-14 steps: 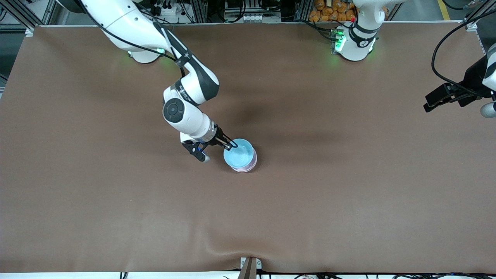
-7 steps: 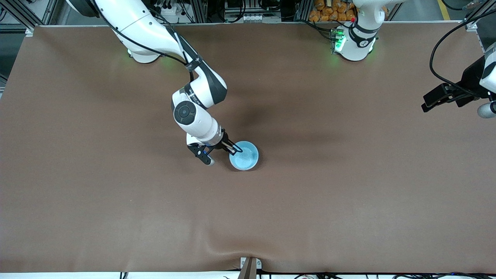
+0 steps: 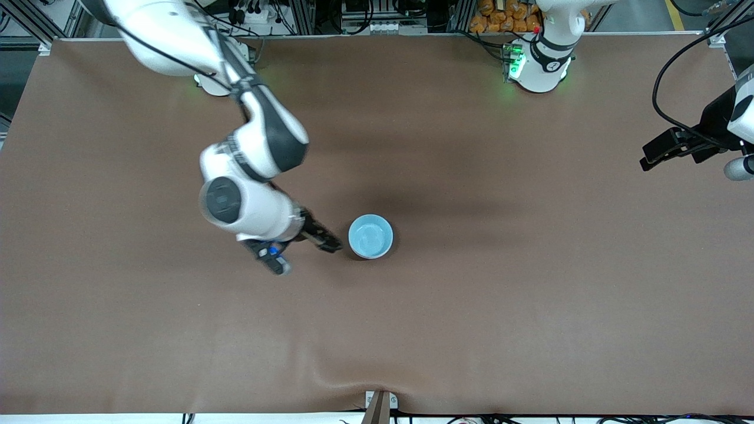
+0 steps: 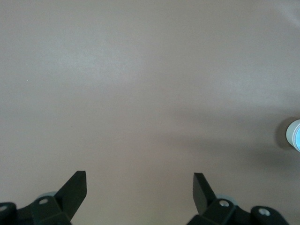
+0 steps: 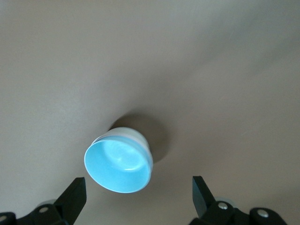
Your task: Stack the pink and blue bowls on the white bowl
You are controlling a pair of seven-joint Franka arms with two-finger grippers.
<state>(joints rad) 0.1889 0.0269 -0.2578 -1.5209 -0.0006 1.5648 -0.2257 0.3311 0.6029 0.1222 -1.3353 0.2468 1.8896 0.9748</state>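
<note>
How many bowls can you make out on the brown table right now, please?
1 for certain: the round light blue bowl near the table's middle, beside the open right gripper. A pale rim beneath it suggests nested bowls, mostly hidden.

I am looking down at a light sky-blue bowl [image 5: 119, 166], plain and unpatterned, its outer wall showing a paler whitish tone. The table [image 3: 530, 294] under it is showing a flat, uniform brown. My own fingers [image 5: 72, 197] are showing matte black, on arms of glossy white.
</note>
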